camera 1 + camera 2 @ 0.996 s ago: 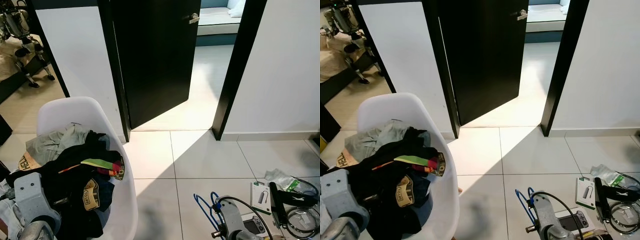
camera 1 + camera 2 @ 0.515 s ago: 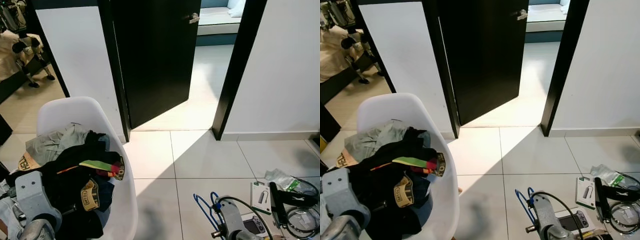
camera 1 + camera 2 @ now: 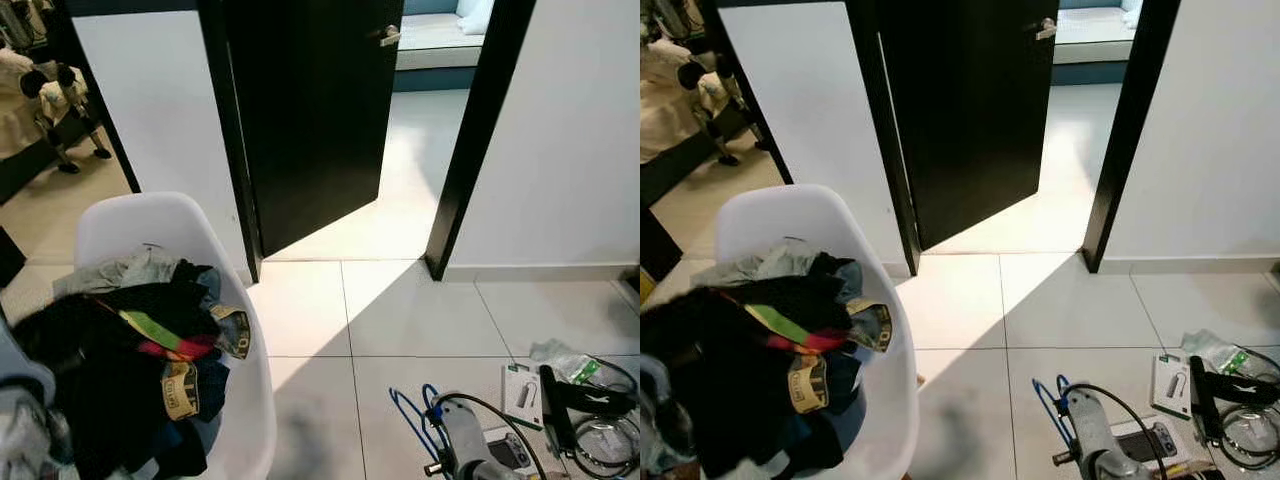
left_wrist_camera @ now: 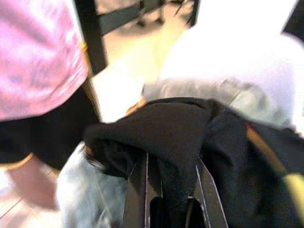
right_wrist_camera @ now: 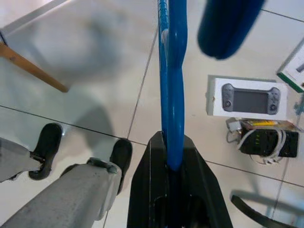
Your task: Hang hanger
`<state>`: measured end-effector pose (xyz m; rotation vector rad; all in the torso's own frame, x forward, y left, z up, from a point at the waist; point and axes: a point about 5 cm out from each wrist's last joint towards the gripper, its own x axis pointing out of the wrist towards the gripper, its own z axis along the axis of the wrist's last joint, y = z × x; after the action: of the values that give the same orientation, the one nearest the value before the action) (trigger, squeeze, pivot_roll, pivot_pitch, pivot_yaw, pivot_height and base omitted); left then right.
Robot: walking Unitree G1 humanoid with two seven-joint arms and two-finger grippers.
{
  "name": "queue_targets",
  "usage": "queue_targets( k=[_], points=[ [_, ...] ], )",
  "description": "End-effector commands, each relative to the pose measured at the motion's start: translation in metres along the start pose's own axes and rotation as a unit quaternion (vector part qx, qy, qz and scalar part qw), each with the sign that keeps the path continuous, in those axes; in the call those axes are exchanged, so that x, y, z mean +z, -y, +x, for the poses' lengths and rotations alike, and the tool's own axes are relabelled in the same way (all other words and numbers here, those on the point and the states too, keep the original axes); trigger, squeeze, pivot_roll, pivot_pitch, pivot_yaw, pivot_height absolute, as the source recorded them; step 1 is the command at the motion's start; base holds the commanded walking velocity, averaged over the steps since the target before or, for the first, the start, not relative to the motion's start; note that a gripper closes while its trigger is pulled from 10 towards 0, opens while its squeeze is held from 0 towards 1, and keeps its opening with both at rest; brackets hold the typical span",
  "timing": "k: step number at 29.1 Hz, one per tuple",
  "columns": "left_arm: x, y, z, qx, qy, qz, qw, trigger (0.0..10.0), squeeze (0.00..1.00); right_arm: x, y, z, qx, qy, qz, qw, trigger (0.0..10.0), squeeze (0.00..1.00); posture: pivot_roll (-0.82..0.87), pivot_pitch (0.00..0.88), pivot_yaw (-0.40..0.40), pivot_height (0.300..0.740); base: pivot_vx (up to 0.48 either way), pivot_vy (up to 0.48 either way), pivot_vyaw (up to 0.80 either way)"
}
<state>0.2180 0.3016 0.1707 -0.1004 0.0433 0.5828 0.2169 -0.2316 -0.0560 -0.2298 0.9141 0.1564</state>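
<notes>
A blue hanger (image 5: 171, 90) runs out from between the fingers of my right gripper (image 5: 172, 164), which is shut on it low over the floor tiles. From the head, the hanger (image 3: 408, 418) shows beside my right arm (image 3: 468, 455) at the bottom. To the left stands a white chair (image 3: 150, 215) heaped with clothes. My left gripper (image 4: 171, 202) is shut on a black garment (image 4: 175, 137) from that heap, and the garment (image 3: 60, 370) bulges up at the chair's near left side.
A black door (image 3: 310, 110) stands open ahead, with a dark door frame (image 3: 470, 150) to its right. A boxed game controller (image 5: 247, 98), cables (image 3: 600, 430) and packets lie on the floor at the right. A wooden chair leg (image 5: 28, 69) and my feet (image 5: 118, 154) are close below.
The black garment has risen and spread over the left of the pile, and my left arm's silver wrist has moved to the left edge of the view. The coloured clothes beneath shifted. My right arm and the hanger stayed put.
</notes>
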Motion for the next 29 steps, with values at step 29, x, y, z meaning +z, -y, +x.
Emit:
queue_targets(
  k=[29],
  points=[
    [0.13,0.044,0.018,-0.191,0.177,-0.074,0.963,0.0,0.0,0.002,-0.006,0.002,0.004,0.0,0.0,1.0,10.0,0.0,0.05,0.0,0.044,0.74,0.0,0.0,0.0]
  ],
)
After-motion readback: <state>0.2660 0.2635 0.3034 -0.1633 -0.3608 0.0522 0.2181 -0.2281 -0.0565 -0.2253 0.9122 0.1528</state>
